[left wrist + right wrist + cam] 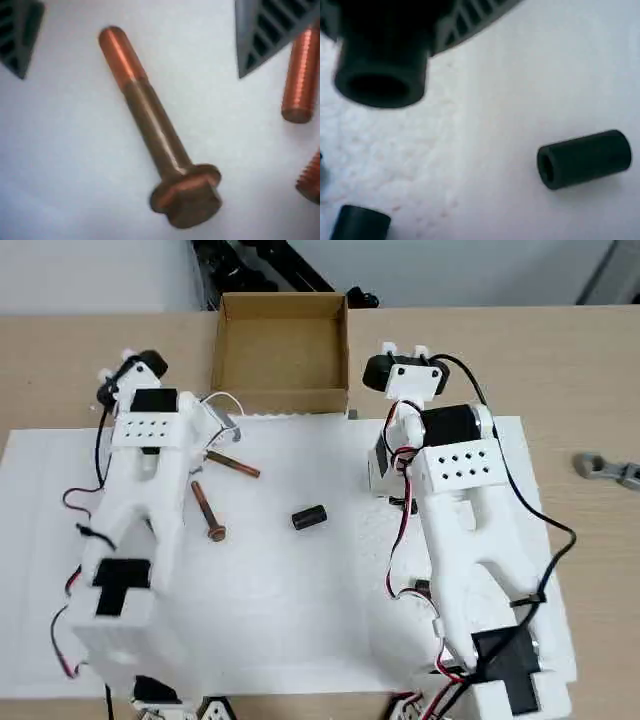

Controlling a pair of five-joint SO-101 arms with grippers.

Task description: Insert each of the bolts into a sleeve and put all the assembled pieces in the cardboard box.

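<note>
High view: bolt (pixel 208 510) flat, head nearside.

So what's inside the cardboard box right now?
The cardboard box shows just bare brown floor, with no pieces in it. Its near wall may hide a thin strip. Bolts and sleeves lie outside on the white foam.

Both arms are white printed plastic with boxy, tapering links. The left arm (pixel 140 500) and the right arm (pixel 465 530) each carry a perforated plate (pixel 150 427) with two rows of small holes, black servo blocks (pixel 120 585) at the joints, and thin red, black and white cables (pixel 400 540) looping along their sides. The left arm's fingers (pixel 267 30) are dark grey with ribbed slats.
</note>
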